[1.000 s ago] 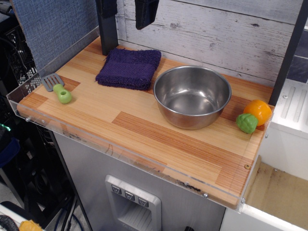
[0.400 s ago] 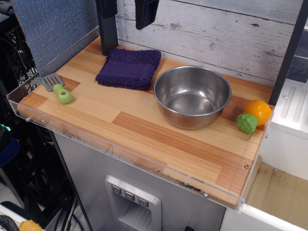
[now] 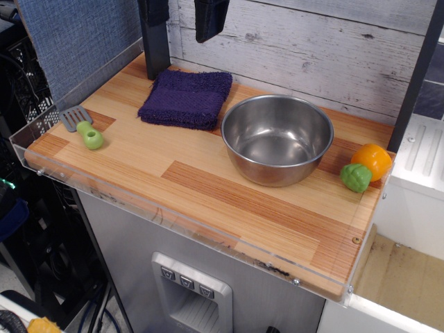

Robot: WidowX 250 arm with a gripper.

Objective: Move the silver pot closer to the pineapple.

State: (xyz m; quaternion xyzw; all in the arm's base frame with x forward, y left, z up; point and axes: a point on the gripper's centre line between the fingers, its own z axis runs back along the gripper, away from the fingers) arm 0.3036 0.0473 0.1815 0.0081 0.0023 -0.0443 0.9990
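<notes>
Silver pot (image 3: 277, 139) sits upright and empty on the wooden counter (image 3: 208, 187), right of centre, toward the far side. Pineapple (image 3: 367, 166) is near the right edge, just beside the pot with a narrow strip of bare wood between them, not touching. Dark purple cloth (image 3: 186, 98) lies far-left of the pot, its corner just beside the pot rim. Green-handled grey spatula (image 3: 82, 127) is well apart at the left end.

Gripper (image 3: 210, 17) is only a dark piece hanging at the top edge, high over the far side above the cloth; jaw state cannot be told, fingertips are cropped or too dark. It holds nothing visible.

Judgement: pot already looks close to the fruit, so the move is either nearly done or only a short nudge remains. To do it well: come down on the pot's left rim, pinch the wall with one finger inside and one outside, and slide it right along the wood without lifting much. Stop short of the fruit, since it is light and round, sits by the edge, and could roll off. Avoid dragging the cloth corner.
</notes>
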